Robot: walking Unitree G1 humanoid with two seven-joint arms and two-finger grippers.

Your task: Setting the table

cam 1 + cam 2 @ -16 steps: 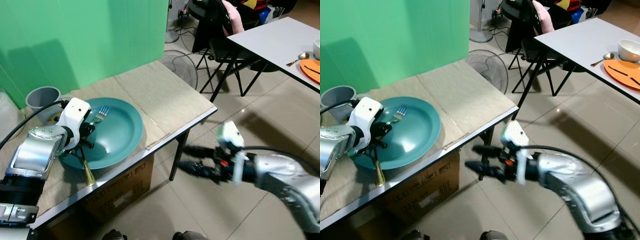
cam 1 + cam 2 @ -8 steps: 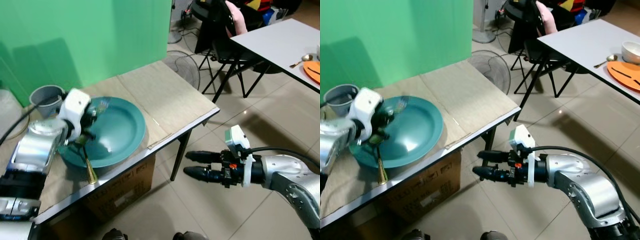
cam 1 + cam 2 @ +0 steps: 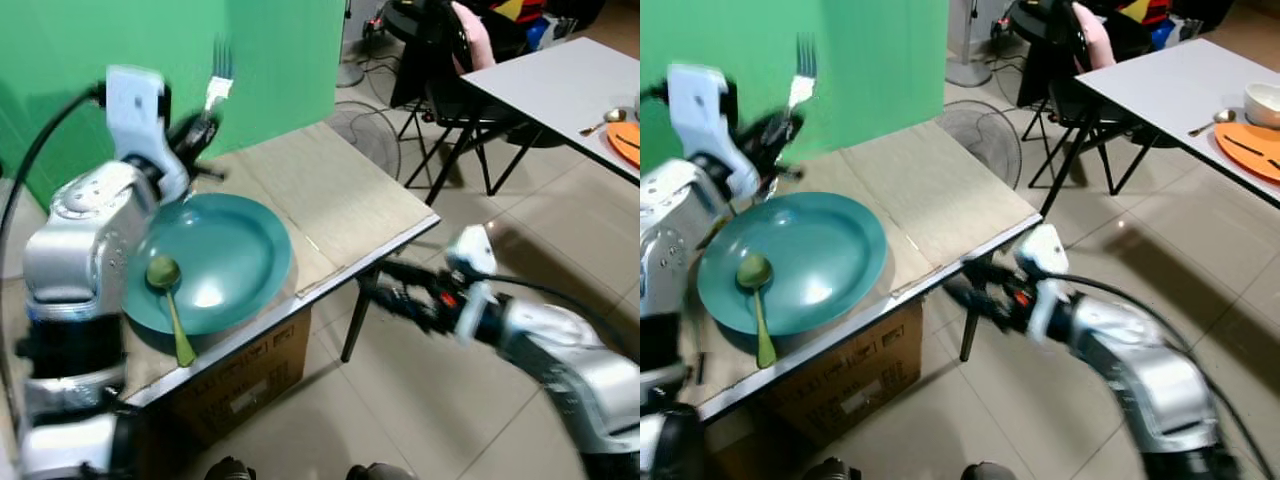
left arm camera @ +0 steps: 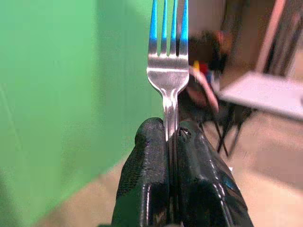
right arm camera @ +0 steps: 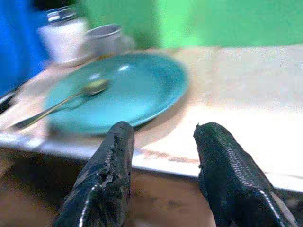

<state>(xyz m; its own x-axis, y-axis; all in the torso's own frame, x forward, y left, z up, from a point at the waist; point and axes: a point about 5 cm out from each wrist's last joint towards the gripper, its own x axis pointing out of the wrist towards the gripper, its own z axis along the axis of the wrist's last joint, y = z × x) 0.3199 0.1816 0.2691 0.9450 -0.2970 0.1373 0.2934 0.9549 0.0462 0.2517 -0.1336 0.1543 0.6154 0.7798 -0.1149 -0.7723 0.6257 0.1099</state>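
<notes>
One silver metal fork [image 4: 167,71] is clamped upright between the closed black fingers [image 4: 146,175] of the left tool [image 3: 200,128], tines up, raised above the far rim of the single round teal plate [image 3: 225,260] and in front of the green backdrop [image 3: 60,50]. One spoon with a green bowl and gold handle [image 3: 170,305] lies on the near-left part of that plate, its handle reaching over the rim toward the worktop's front edge. One grey cup [image 5: 106,37] and one white jar [image 5: 64,38] stand beyond the plate in the right wrist view.

The worktop [image 3: 330,190] is a beige, mat-covered table with a pale edge strip; a brown cardboard box [image 3: 240,385] sits beneath it on the shiny tiled floor [image 3: 400,420]. Its right half, beside the plate, is bare mat up to the corner.

The right tool [image 3: 975,285] hovers low, just off the worktop's front right corner and touching nothing, with its fingers [image 5: 108,165] spread apart and nothing between them.

Farther right, across open floor, stands one white table [image 3: 560,80] carrying an orange plate [image 3: 1250,145], a white bowl [image 3: 1260,98] and a gold spoon [image 3: 1205,118]. One black chair [image 3: 440,70] and one floor fan [image 3: 975,130] stand between the two tables.
</notes>
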